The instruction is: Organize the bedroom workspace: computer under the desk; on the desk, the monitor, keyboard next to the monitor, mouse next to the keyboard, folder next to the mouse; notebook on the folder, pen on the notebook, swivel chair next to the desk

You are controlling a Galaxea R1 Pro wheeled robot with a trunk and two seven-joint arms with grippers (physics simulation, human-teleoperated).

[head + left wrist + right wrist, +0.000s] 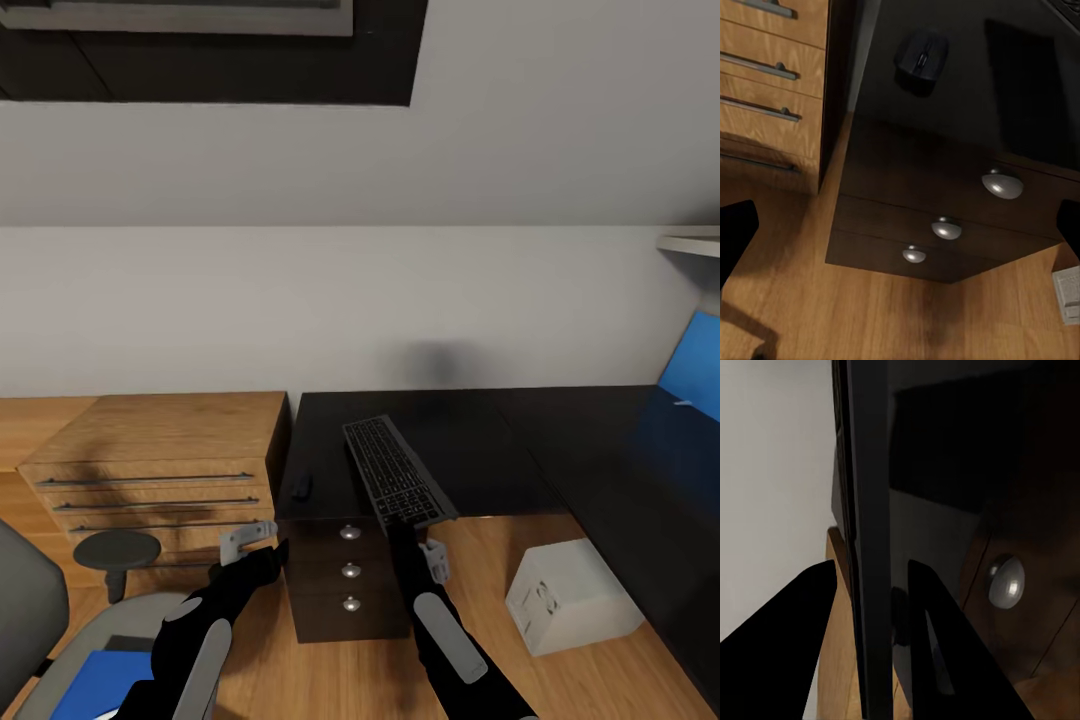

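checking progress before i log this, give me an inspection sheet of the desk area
surface: glossy black desk top, mostly bare
job's things: keyboard held up at an angle above the desk; mouse on the desk by the front left corner, apart from the keyboard; computer on the floor beside the drawer unit; folder on the swivel chair seat
clutter: nothing seen
grippers: right end effector clamps the keyboard's edge; left end effector open, holding nothing, low by the drawer unit
cables: nothing seen
surroundings: oak dresser left of the desk, blue back panel, skylight, wood floor
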